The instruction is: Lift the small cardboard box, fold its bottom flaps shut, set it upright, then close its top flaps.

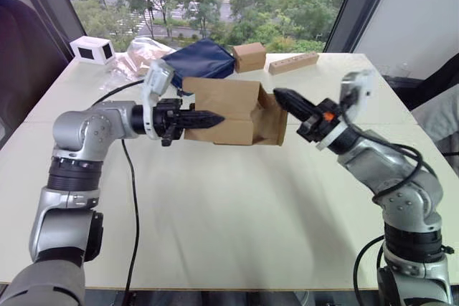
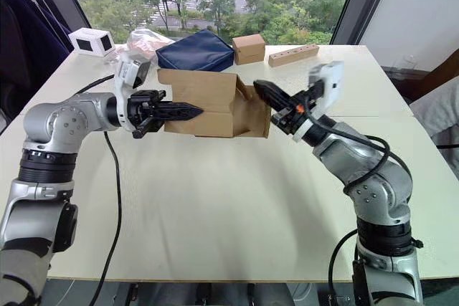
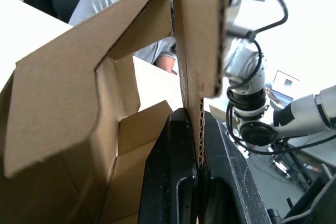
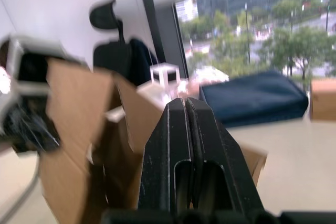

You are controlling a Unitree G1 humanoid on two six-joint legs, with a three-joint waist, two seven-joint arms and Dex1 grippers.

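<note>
Windows with treetops behind them back a pale tabletop, and over its middle, at centre frame, the box hangs in the air on its side, long axis running left to right across the head views. Its right end is open, with loose flaps standing out toward the right arm; which end these belong to, bottom or top, I cannot tell from here.

On the box's left side the left tool is clamped on a single cardboard panel; in the wrist view the corrugated edge runs straight down between the two closed fingers, so this arm carries the box. On the other side the right tool has its fingers pressed together with nothing between them, its tip at the upper corner of the open end, touching or just short of it (the views do not settle which).

So the open end faces the right arm, which is the nearer one to those flaps, and a push along the box's long axis, from right toward left, looks like what folding them would take.

Farther back, in the upper middle of the frame, lie a navy pouch, a second brown box and a tan bar, all well apart from the work.
</note>
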